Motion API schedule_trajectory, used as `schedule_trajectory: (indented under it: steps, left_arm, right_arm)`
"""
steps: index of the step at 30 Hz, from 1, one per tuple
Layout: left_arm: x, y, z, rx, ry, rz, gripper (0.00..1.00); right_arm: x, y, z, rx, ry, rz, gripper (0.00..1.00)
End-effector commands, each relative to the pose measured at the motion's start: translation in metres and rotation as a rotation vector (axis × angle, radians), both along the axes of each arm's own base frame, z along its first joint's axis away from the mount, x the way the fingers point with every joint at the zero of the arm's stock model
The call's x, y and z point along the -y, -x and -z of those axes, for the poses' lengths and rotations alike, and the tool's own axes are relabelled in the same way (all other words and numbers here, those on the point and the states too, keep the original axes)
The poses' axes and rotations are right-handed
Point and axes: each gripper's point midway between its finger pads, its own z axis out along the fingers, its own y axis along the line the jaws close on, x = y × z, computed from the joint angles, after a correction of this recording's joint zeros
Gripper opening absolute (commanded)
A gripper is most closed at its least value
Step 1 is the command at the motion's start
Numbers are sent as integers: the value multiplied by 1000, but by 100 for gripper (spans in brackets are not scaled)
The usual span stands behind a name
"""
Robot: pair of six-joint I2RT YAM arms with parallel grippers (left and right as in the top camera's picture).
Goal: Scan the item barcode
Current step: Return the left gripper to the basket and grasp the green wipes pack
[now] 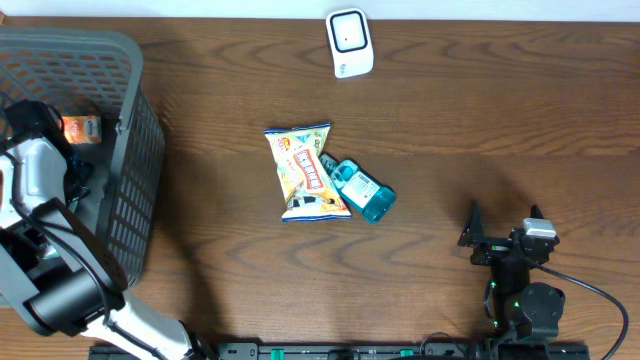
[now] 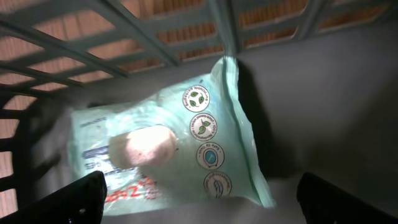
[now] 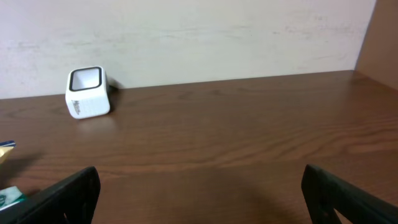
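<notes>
I am at what looks like a mock shop checkout: a grey shopping basket (image 1: pixel 135 170), a white barcode scanner (image 1: pixel 350 42) and a snack packet (image 1: pixel 307 172) on a wood-grain desk (image 1: pixel 480 110). A plain pale wall (image 3: pixel 217 37) backs it.

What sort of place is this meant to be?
Probably a mock shop checkout: a small white box-shaped scanner, a grey plastic mesh basket and a yellow snack bag on a brown wooden table.

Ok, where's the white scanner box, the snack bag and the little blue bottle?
white scanner (image 1: pixel 350 42), overhead view, middle of its top face.
snack bag (image 1: pixel 305 175), overhead view, middle of its front.
blue bottle (image 1: pixel 365 192), overhead view, on its body.
</notes>
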Motion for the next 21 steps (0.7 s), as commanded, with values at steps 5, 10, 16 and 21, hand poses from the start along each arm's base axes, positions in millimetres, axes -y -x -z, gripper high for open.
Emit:
schedule_trajectory:
  steps: [5,10,16,21]
  left_arm:
    - [7,13,43,-114,80,0,92]
    - [12,21,46,-152,104,-3,15]
    - [10,16,21,-98,69,-2,8]
    - [5,9,-19,2,5,-3,7]
  right_arm:
    - [-2,0,0,1,-2,-4,99]
    - [-2,0,0,1,-2,-4,99]
    - [-2,0,0,1,-2,-4,99]
    - [-2,0,0,1,-2,-4,99]
